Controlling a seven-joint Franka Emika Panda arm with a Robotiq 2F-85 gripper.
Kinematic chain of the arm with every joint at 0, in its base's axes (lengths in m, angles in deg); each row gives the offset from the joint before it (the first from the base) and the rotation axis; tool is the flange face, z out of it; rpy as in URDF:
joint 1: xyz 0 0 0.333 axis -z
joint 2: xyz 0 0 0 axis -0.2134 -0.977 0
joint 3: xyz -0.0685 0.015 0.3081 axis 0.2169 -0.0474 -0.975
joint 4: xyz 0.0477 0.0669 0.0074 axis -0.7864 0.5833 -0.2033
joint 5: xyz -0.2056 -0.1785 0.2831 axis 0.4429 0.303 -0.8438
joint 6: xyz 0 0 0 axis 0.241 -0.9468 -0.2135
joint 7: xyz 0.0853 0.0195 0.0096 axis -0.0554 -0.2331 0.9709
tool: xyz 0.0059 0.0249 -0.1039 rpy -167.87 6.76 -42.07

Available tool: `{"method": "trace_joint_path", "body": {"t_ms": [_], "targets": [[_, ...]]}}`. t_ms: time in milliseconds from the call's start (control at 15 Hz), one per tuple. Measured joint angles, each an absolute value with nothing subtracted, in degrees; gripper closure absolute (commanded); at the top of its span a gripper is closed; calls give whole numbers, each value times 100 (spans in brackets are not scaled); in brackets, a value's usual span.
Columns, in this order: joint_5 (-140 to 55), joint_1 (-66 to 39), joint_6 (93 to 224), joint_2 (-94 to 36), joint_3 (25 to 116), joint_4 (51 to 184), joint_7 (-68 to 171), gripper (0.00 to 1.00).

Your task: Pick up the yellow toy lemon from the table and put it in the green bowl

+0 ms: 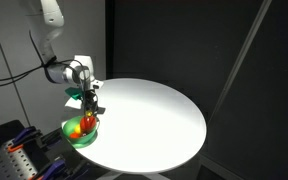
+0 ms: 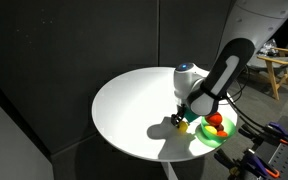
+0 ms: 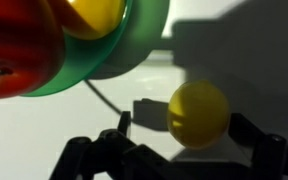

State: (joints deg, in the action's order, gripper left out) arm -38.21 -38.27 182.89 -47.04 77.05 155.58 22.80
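Observation:
The yellow toy lemon (image 3: 199, 113) lies on the white table (image 3: 44, 135) between my gripper's two fingers (image 3: 184, 135). The gripper is open: a gap shows on the left side of the lemon, while the right finger is close against it. In an exterior view the lemon (image 2: 183, 126) is a small yellow spot under the gripper (image 2: 181, 120). The green bowl (image 3: 134, 55) sits just beyond the lemon and also shows in both exterior views (image 1: 81, 139) (image 2: 220, 141), beside the gripper (image 1: 89, 104). It holds a red fruit (image 3: 14, 50) and a yellow fruit (image 3: 96, 14).
The bowl stands close to the edge of the round table (image 1: 154, 115) (image 2: 129, 100). Dark panels stand behind the table. A rack with coloured parts (image 1: 14, 155) stands below the table's edge.

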Motion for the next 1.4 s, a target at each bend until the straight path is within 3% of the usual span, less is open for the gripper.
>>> {"method": "trace_joint_path", "body": {"t_ms": [333, 1400], "targets": [[-3821, -3839, 18289, -4721, 7719, 15546, 2280, 66], [-3832, -3160, 17186, -3390, 7093, 15682, 2754, 67]]}}
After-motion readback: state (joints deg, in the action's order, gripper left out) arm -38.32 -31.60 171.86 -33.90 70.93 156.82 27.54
